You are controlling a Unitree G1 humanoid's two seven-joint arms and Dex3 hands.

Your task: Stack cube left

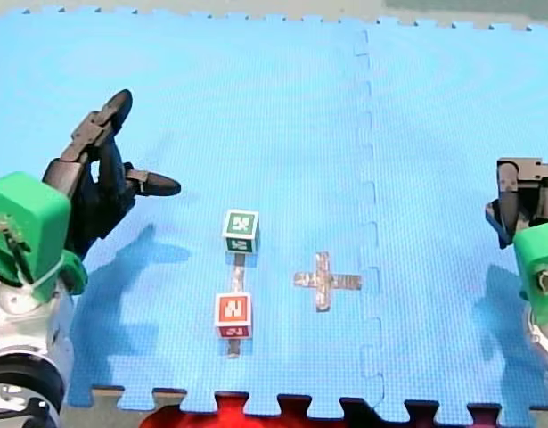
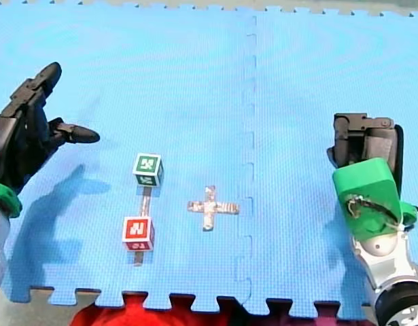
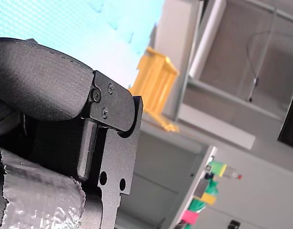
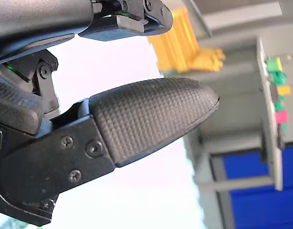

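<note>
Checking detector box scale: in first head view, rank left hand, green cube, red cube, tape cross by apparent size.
1. left hand, at left over the mat
2. tape cross, by span
3. green cube and red cube: alike; red is nearer, so unranked.

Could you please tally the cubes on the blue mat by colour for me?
Green cube: 1
Red cube: 1
Total: 2 cubes

Blue textured foam mat; green cube with a white patterned top; red cube with a white letter; silver tape cross; black left hand and right hand, green wrists
</note>
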